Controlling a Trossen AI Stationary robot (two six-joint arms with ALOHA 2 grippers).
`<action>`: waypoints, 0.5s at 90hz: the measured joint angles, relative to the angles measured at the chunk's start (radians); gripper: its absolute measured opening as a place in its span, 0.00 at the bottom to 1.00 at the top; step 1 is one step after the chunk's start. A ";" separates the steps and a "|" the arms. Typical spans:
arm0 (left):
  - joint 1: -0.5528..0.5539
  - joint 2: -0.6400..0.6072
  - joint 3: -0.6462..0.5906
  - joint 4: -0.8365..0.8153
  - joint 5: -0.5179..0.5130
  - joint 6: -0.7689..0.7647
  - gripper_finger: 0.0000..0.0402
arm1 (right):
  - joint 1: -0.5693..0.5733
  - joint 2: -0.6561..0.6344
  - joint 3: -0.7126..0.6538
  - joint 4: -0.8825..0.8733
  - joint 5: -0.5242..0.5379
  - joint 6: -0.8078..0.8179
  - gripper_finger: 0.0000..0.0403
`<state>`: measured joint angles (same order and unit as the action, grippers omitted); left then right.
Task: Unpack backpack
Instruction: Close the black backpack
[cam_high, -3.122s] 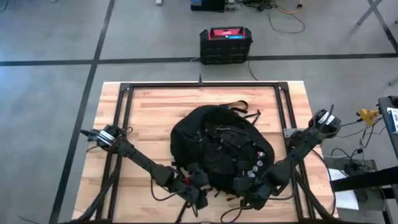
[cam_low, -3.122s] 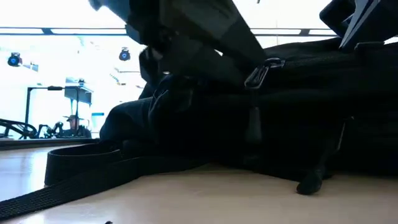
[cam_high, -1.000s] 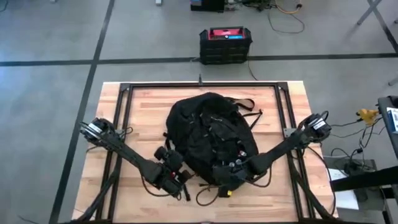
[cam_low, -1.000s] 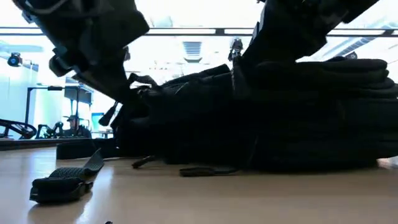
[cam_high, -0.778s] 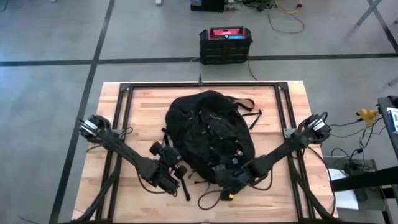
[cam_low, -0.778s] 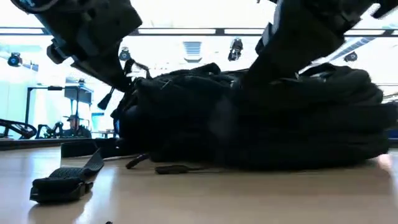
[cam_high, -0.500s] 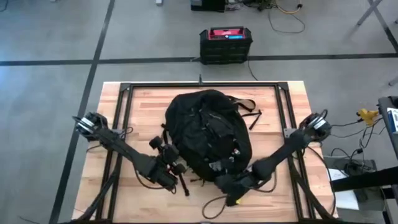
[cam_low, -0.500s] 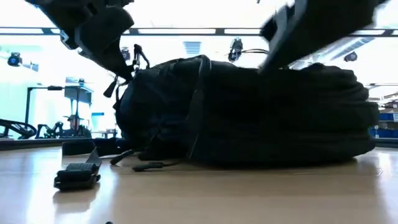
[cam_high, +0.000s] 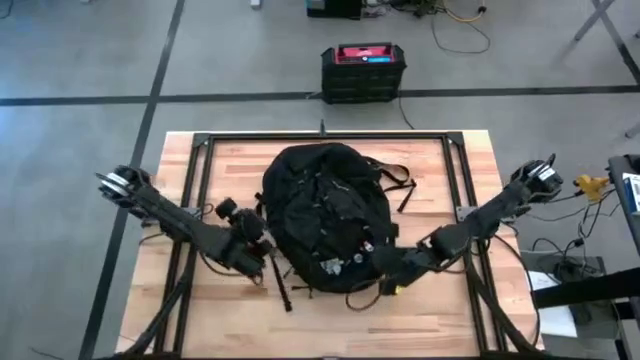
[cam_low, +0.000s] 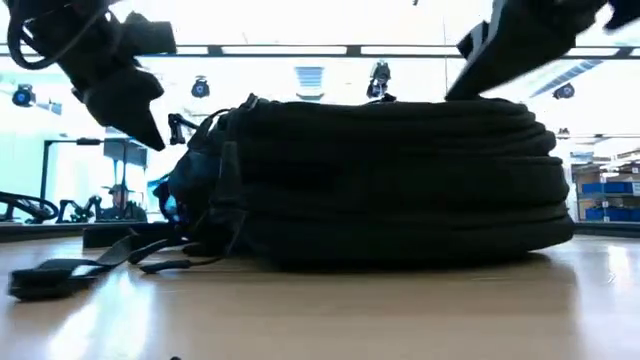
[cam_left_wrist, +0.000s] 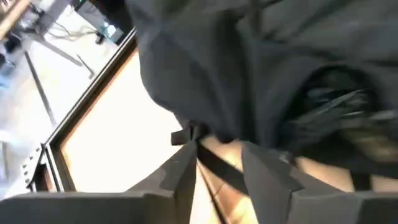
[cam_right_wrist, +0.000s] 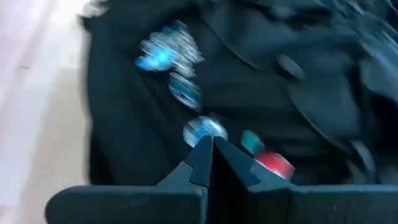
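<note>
Tabletop backpack (cam_high: 325, 215), tags (cam_right_wrist: 168, 53) wrist-visible

Left gripper (cam_high: 262, 262) parted — right gripper (cam_high: 378, 272) pinched closed, both arms low.

You are looking straight down on the pale wooden tabletop (cam_high: 230, 170); low down, you are facing level across it; both views share the rounded black fabric backpack (cam_high: 325, 215).
</note>
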<state>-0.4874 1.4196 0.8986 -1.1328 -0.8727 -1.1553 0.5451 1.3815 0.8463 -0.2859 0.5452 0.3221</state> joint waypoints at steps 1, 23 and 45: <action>0.005 -0.013 -0.007 0.000 0.000 0.002 0.32 | -0.004 -0.005 -0.007 0.000 0.001 0.001 0.00; 0.083 -0.326 -0.144 0.268 -0.087 0.185 0.49 | -0.098 -0.051 -0.100 0.083 -0.006 0.002 0.00; 0.083 -0.460 -0.342 1.261 0.037 0.883 0.56 | -0.228 0.117 -0.112 0.455 -0.187 -0.163 0.00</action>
<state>-0.4047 0.9598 0.5567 0.1282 -0.8358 -0.2721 0.3173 1.4988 0.7344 0.1690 0.3577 0.1589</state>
